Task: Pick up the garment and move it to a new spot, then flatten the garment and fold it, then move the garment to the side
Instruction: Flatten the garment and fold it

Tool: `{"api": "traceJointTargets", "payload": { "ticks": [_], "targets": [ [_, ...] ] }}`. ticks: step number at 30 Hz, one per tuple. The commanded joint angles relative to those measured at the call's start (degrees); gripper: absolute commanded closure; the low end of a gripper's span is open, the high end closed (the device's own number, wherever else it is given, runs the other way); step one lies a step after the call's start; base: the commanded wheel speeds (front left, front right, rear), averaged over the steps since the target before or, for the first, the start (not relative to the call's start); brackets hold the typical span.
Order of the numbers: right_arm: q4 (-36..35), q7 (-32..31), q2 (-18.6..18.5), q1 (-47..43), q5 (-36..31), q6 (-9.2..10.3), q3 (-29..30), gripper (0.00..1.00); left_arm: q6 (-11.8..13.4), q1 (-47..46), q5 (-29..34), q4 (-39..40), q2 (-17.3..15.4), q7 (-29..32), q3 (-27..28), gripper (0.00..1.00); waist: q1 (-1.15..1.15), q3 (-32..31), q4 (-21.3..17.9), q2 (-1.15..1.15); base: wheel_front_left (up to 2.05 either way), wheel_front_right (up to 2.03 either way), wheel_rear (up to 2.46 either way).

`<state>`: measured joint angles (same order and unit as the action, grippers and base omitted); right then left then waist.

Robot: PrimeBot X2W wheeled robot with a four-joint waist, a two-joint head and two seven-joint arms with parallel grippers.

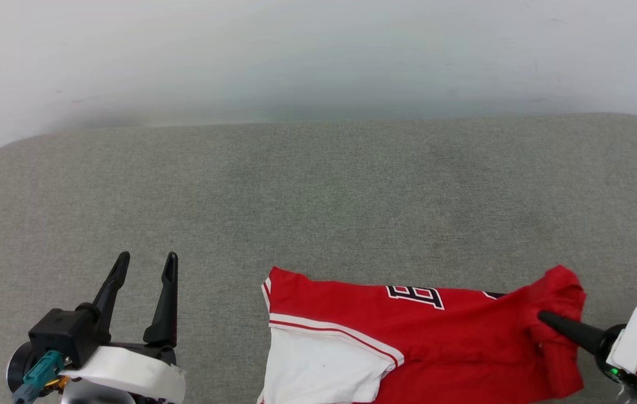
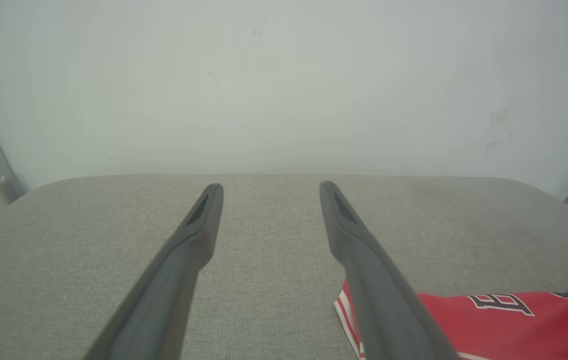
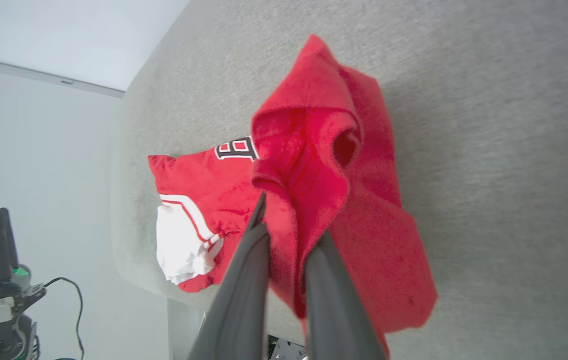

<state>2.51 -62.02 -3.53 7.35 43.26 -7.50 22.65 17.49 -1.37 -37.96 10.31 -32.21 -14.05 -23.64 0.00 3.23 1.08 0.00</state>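
The garment (image 1: 441,342), a red jersey with a white sleeve and black lettering, lies along the near edge of the grey cushion (image 1: 318,191), right of centre. My right gripper (image 1: 545,321) comes in from the right and is shut on a raised red fold at the garment's right end. The right wrist view shows the garment (image 3: 324,165) bunched up between the two fingers (image 3: 243,270). My left gripper (image 1: 146,266) stands open over bare cushion to the left of the garment, holding nothing. In the left wrist view the garment (image 2: 504,320) lies at the lower right, beside the open left gripper (image 2: 269,187).
A pale wall (image 1: 318,56) rises behind the cushion. The cushion's near edge (image 3: 128,260) drops off just past the white sleeve. Bare grey fabric stretches across the middle and back of the cushion.
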Motion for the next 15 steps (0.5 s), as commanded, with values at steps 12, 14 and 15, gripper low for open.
{"api": "traceJointTargets", "payload": {
  "ticks": [12, 14, 15],
  "targets": [
    [11.90, 4.03, 0.69, 2.11, 26.84, 0.01, -20.77, 1.00, -1.58, -3.60, -0.23, -0.80, 1.55, 0.57, -1.40, 0.00, 0.00, 2.14, 5.62, 0.00, 0.00, 0.00, 0.00],
    [13.72, 6.92, 0.70, 3.14, 29.87, 0.01, -25.01, 1.00, -1.84, -4.10, -0.27, -1.28, 1.78, 0.46, -1.60, 0.00, 0.00, 2.59, 6.52, 0.00, 0.00, 0.00, 0.00],
    [14.48, 8.48, 0.68, 3.91, 31.17, 0.01, -26.99, 1.00, -2.02, -4.38, -0.26, -1.54, 1.95, 0.39, -1.63, 0.00, 0.00, 2.82, 6.85, 0.00, 0.00, 0.00, 0.00]
  ]
}}
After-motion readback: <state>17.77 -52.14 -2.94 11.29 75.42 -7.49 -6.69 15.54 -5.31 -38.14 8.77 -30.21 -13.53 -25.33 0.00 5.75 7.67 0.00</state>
